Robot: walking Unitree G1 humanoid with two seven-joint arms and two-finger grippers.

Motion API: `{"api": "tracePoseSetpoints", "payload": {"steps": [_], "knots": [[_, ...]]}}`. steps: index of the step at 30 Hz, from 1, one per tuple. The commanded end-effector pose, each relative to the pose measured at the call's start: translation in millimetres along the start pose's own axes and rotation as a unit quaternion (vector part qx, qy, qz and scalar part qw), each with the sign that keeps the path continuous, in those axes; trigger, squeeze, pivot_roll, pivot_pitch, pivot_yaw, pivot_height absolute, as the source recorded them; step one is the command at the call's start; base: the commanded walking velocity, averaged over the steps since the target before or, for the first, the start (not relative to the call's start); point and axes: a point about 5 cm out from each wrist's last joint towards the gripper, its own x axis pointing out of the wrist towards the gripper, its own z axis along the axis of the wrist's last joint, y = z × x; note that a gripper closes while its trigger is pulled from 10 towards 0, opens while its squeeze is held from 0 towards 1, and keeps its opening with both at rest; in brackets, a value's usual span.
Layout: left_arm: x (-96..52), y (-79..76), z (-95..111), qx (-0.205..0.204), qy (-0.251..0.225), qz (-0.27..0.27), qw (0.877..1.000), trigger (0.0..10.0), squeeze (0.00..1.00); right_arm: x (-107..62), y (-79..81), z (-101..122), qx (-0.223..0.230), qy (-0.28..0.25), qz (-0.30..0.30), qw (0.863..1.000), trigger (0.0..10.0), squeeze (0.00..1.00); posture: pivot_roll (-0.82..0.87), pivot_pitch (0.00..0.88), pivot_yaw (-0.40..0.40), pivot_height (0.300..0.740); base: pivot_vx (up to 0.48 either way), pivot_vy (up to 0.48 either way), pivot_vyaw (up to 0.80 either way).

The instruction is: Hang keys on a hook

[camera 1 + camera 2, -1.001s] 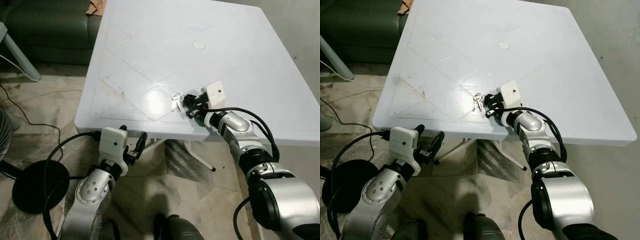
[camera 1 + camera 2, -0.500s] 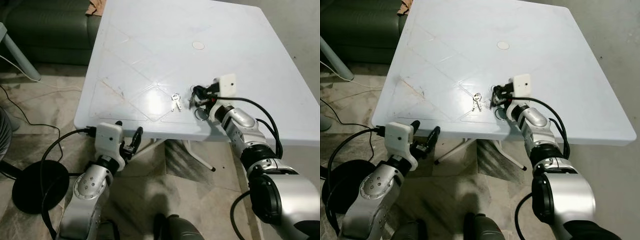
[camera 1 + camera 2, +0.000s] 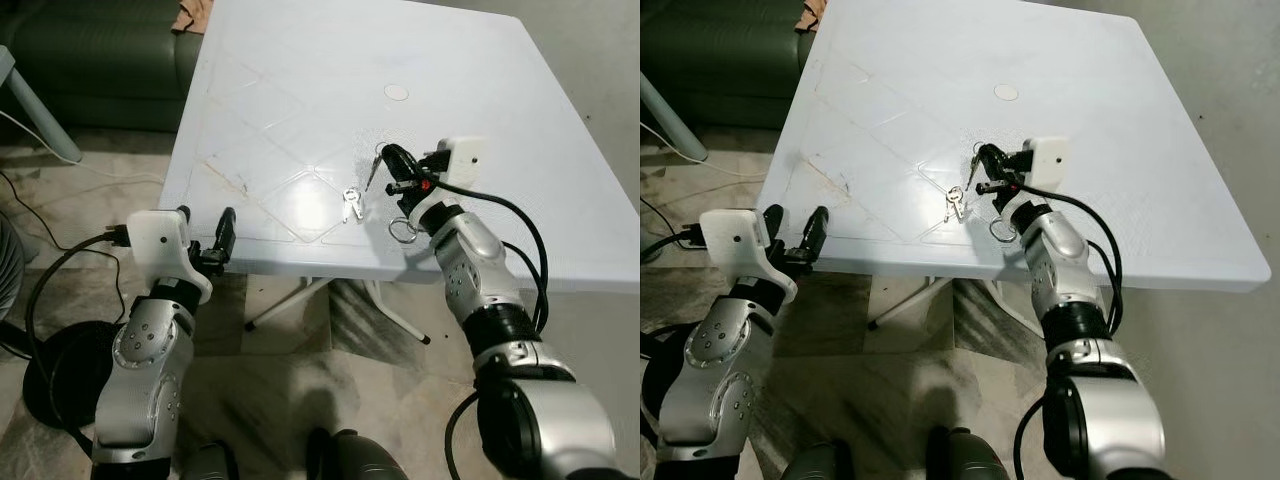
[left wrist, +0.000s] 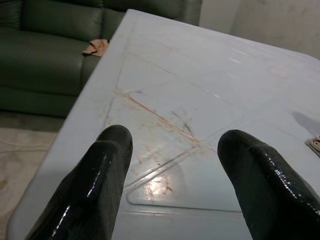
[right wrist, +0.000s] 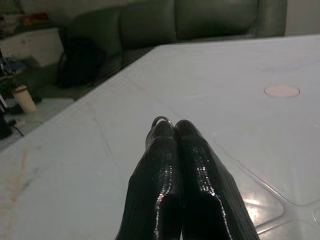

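Over at the white plastic table (image 3: 300,90) edge, the left gripper (image 3: 205,245) hovers with fingers spread. A small silver key bunch (image 3: 351,203) lies near the table's front edge: light, loose, slippery. The right gripper (image 3: 392,165) pinches a thin metal ring (image 5: 161,120), likely the best hold.

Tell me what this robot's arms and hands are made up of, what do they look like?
Both arms are jointed silver metal tubes with rounded elbow housings. Each ends in a white boxy block at the wrist, with black cables looping along the arm. The left gripper and right gripper each have two long fingers of glossy black, finely textured material with rounded tips.
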Motion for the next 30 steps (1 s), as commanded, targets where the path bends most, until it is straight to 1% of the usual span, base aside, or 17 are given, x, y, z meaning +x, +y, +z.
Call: {"api": "tracePoseSetpoints", "payload": {"steps": [1, 2, 3, 6, 7, 9, 11, 15, 16, 21, 22, 23, 25, 26, 27, 28, 30], "knots": [[-0.2, 0.0, 2, -0.001, -0.001, 0.002, 1.000, 10.0, 0.00, -1.9, -1.7, 4, 0.001, -0.008, -0.004, 1.000, 10.0, 0.00, -0.03, 0.155, -0.132, 0.724, 0.000, 0.000, 0.00], [-0.2, 0.1, 2, -0.001, -0.001, 0.002, 1.000, 10.0, 0.00, -2.2, -1.4, 5, 0.001, -0.008, -0.004, 1.000, 10.0, 0.00, -0.03, 0.155, -0.132, 0.724, 0.000, 0.000, 0.00], [1.7, 6.7, 2, 0.006, -0.002, 0.021, 1.000, 10.0, 0.00, -7.9, 0.9, 2, -0.009, -0.011, -0.005, 1.000, 10.0, 0.00, -0.05, 0.107, -0.119, 0.724, 0.000, 0.000, 0.00], [3.3, 19.3, 0, 0.017, 0.003, 0.055, 0.998, 10.0, 0.00, -20.5, 3.3, -1, -0.036, -0.018, -0.010, 0.999, 10.0, 0.00, -0.05, 0.097, -0.118, 0.724, 0.000, 0.000, 0.00], [3.3, 20.2, -1, 0.018, 0.004, 0.058, 0.998, 10.0, 0.00, -22.2, 2.6, -1, -0.038, -0.017, -0.013, 0.999, 10.0, 0.00, -0.05, 0.085, -0.121, 0.724, 0.000, 0.000, 0.00], [0.9, 25.4, -5, 0.026, 0.010, 0.074, 0.997, 10.0, 0.00, -31.8, -3.6, -2, -0.035, -0.012, -0.033, 0.999, 10.0, 0.00, -0.05, 0.068, -0.118, 0.724, 0.000, 0.000, 0.00], [-2.8, 29.7, -9, 0.028, 0.016, 0.088, 0.996, 10.0, 0.00, -43.1, -10.4, -6, -0.052, -0.004, -0.056, 0.997, 10.0, 0.00, -0.05, 0.060, -0.116, 0.724, 0.000, 0.000, 0.00], [-5.8, 33.1, -14, 0.035, 0.025, 0.093, 0.995, 10.0, 0.00, -52.6, -12.5, -13, -0.050, 0.008, -0.070, 0.996, 10.0, 0.00, -0.06, 0.038, -0.108, 0.724, 0.000, 0.000, 0.00], [-6.9, 35.5, -15, 0.034, 0.027, 0.097, 0.994, 10.0, 0.00, -57.3, -11.9, -16, -0.045, 0.012, -0.077, 0.996, 10.0, 0.00, -0.06, 0.035, -0.107, 0.724, 0.000, 0.000, 0.00], [-7.4, 39.5, -17, 0.035, 0.028, 0.104, 0.994, 10.0, 0.00, -62.1, -9.9, -19, -0.048, 0.017, -0.093, 0.994, 10.0, 0.00, -0.06, 0.016, -0.096, 0.724, 0.000, 0.000, 0.00], [-7.9, 40.1, -16, 0.027, 0.025, 0.102, 0.994, 10.0, 0.00, -63.2, -9.7, -21, -0.056, 0.024, -0.101, 0.993, 10.0, 0.00, -0.06, 0.006, -0.090, 0.724, 0.000, 0.000, 0.00], [-7.8, 40.5, -16, 0.031, 0.025, 0.101, 0.994, 10.0, 0.00, -63.5, -9.4, -23, -0.060, 0.027, -0.103, 0.993, 10.0, 0.00, -0.06, 0.001, -0.089, 0.724, 0.000, 0.000, 0.00], [-6.7, 41.2, -15, 0.038, 0.022, 0.098, 0.994, 10.0, 0.00, -63.5, -8.8, -25, -0.086, 0.037, -0.112, 0.989, 10.0, 0.00, -0.06, 0.000, -0.085, 0.724, 0.000, 0.000, 0.00], [-6.7, 41.2, -15, 0.038, 0.022, 0.098, 0.994, 10.0, 0.00, -63.5, -8.8, -25, -0.086, 0.037, -0.112, 0.989, 10.0, 0.00, -0.06, 0.000, -0.085, 0.724, 0.000, 0.000, 0.00], [-5.7, 41.5, -14, 0.035, 0.021, 0.097, 0.994, 10.0, 0.00, -63.1, -7.8, -26, -0.073, 0.041, -0.113, 0.990, 10.0, 0.00, -0.06, 0.000, -0.079, 0.724, 0.000, 0.000, 0.00], [-4.9, 42.1, -14, 0.035, 0.022, 0.097, 0.994, 10.0, 0.00, -62.7, -7.1, -27, -0.069, 0.042, -0.112, 0.990, 10.0, 0.00, -0.06, 0.000, -0.076, 0.724, 0.000, 0.000, 0.00], [-3.8, 43.7, -16, 0.037, 0.026, 0.100, 0.994, 10.0, 0.00, -62.5, -6.3, -28, -0.074, 0.045, -0.112, 0.990, 10.0, 0.00, -0.07, 0.000, -0.073, 0.724, 0.000, 0.000, 0.00]]}}
